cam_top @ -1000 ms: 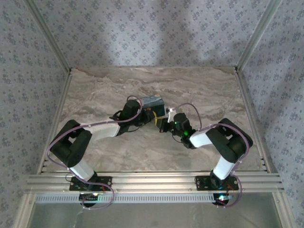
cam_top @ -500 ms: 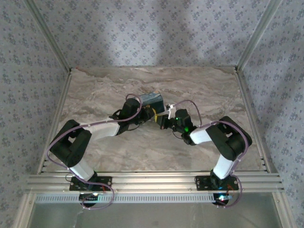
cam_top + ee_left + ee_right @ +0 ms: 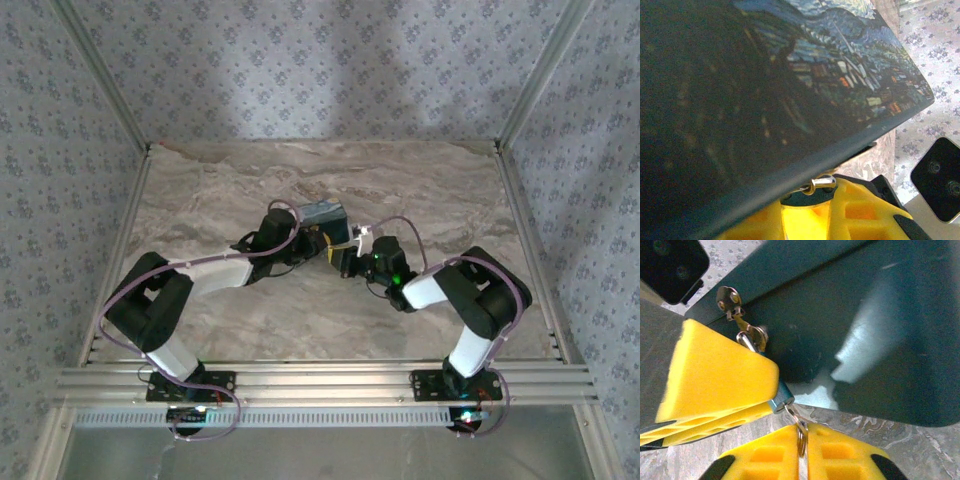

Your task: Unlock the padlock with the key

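The right jaws, barely parted on the key ring (image 3: 801,436), had stayed beside the Starry Night box (image 3: 320,213) (likely turning the key (image 3: 790,411)), while the left jaws pinched the padlock (image 3: 781,399) at its edge.

No lettering legible anywhere (box (image 3: 765,90) bears painting).

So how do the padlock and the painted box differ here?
Size: the padlock is tiny, the box broad and flat. Look: the padlock is plain bluish metal; the box carries a Starry Night print, seen from the left wrist. State: the padlock is mostly hidden under a yellow finger; the box is largely uncovered. Both are bluish.
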Controlling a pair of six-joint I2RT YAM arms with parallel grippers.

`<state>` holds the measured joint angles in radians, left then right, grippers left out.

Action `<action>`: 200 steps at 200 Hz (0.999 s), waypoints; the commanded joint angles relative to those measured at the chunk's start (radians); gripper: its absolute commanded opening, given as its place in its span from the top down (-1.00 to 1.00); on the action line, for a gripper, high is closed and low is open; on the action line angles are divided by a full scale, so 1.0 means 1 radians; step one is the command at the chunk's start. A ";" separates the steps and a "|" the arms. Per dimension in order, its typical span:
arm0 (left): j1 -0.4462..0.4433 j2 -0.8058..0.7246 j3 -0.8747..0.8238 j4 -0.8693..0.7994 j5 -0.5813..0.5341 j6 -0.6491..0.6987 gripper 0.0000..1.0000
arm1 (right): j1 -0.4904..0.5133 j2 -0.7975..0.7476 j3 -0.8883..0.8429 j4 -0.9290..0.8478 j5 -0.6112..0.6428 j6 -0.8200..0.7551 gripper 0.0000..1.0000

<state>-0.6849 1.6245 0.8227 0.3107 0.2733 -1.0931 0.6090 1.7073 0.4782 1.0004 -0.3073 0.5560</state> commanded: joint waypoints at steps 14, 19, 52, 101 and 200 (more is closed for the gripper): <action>-0.010 -0.015 0.016 -0.012 0.033 0.016 0.75 | -0.006 -0.055 -0.038 0.078 -0.006 -0.019 0.58; -0.010 -0.015 0.016 -0.012 0.033 0.015 0.74 | -0.007 -0.061 -0.046 0.077 -0.006 -0.022 0.55; -0.007 -0.021 0.014 -0.013 0.031 0.016 0.75 | -0.023 -0.115 -0.102 0.057 -0.003 -0.038 0.40; -0.007 -0.033 0.012 -0.011 0.033 0.012 0.74 | -0.079 -0.184 -0.151 0.056 -0.105 -0.041 0.19; -0.007 -0.047 0.012 -0.006 0.036 0.000 0.75 | -0.109 -0.043 -0.110 0.215 -0.230 0.097 0.22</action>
<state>-0.6895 1.6234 0.8223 0.2802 0.2916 -1.0904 0.5049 1.6043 0.3416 1.1137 -0.4988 0.5804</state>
